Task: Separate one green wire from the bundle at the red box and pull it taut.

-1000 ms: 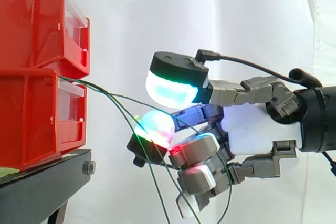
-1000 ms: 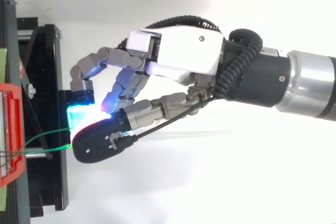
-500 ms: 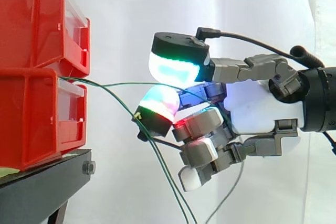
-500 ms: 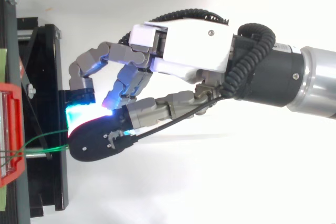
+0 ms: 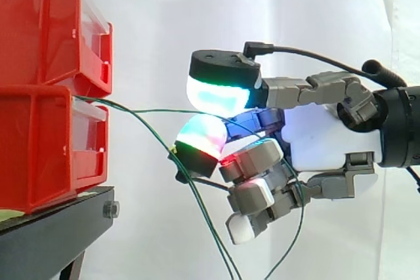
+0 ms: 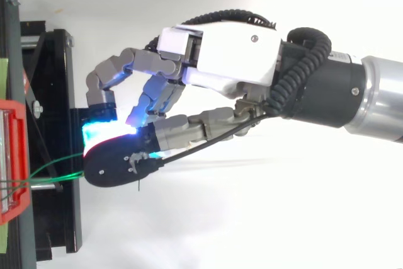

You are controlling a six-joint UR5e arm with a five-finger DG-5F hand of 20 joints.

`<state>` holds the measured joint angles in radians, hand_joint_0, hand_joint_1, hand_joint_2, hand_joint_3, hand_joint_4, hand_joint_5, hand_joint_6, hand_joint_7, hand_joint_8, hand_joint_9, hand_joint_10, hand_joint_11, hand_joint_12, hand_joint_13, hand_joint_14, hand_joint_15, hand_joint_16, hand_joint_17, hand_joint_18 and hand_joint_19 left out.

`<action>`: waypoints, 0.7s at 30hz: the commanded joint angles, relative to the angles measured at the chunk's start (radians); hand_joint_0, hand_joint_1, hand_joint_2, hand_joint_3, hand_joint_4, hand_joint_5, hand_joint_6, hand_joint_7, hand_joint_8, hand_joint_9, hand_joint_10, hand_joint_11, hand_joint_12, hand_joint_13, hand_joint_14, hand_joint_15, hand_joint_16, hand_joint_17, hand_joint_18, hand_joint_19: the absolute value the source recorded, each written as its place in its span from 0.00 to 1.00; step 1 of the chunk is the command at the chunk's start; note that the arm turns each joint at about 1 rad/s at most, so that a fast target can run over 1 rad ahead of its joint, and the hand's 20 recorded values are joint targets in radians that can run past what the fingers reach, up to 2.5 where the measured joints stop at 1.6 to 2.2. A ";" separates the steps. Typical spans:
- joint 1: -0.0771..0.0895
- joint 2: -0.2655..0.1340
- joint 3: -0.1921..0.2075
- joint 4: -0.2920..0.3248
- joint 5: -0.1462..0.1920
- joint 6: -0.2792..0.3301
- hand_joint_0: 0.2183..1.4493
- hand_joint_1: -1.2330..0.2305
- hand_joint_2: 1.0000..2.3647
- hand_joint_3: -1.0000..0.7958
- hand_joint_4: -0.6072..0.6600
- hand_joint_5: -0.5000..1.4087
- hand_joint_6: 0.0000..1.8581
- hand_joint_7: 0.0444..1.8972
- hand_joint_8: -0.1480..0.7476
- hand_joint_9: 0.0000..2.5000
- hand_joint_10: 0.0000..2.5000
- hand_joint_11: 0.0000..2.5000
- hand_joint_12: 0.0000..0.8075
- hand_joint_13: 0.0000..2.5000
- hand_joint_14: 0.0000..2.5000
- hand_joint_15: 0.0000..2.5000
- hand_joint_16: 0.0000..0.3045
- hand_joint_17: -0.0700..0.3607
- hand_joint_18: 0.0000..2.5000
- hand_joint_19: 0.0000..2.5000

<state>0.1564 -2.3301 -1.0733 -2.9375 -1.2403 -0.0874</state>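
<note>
The hand [image 5: 328,139] has a glossy white palm shell, with a small dark screw on its back in the top view, and grey metal finger links tinged blue-violet near the palm. Its fingertips [image 5: 216,95] are thick pads backed in black: one glows cyan edged with green, another green over magenta and red, and the lowest is white. Toward the right edge, the arm [image 6: 384,99] is a black collar followed by brushed silver.

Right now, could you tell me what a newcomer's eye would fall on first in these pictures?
The robot hand, reaching in from the right with glowing pads, stands out first. It pinches one green wire, which runs nearly level to the stacked red bins at left, while the other green wires droop below.
</note>
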 commanded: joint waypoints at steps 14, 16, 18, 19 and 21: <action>0.005 0.000 0.000 -0.002 0.024 -0.006 0.30 0.37 0.02 0.53 0.50 0.16 0.47 0.62 0.52 0.43 0.01 0.75 0.48 0.42 0.01 0.33 0.18 0.45 0.35 0.18; 0.006 0.000 0.000 -0.002 0.022 -0.011 0.30 0.37 0.02 0.53 0.50 0.16 0.47 0.62 0.53 0.43 0.00 0.75 0.48 0.41 0.01 0.32 0.18 0.45 0.35 0.18; 0.008 -0.002 0.000 0.001 0.022 -0.017 0.30 0.37 0.02 0.53 0.50 0.16 0.47 0.62 0.53 0.42 0.00 0.71 0.47 0.41 0.01 0.31 0.18 0.45 0.34 0.19; 0.009 0.000 0.000 0.001 0.018 -0.018 0.30 0.37 0.02 0.53 0.50 0.16 0.47 0.62 0.52 0.42 0.00 0.71 0.48 0.41 0.01 0.31 0.18 0.45 0.34 0.19; 0.012 -0.002 0.000 0.003 0.018 -0.020 0.30 0.37 0.02 0.53 0.50 0.16 0.47 0.63 0.53 0.42 0.00 0.69 0.47 0.40 0.01 0.30 0.18 0.45 0.34 0.19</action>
<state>0.1644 -2.3309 -1.0741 -2.9365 -1.2201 -0.1027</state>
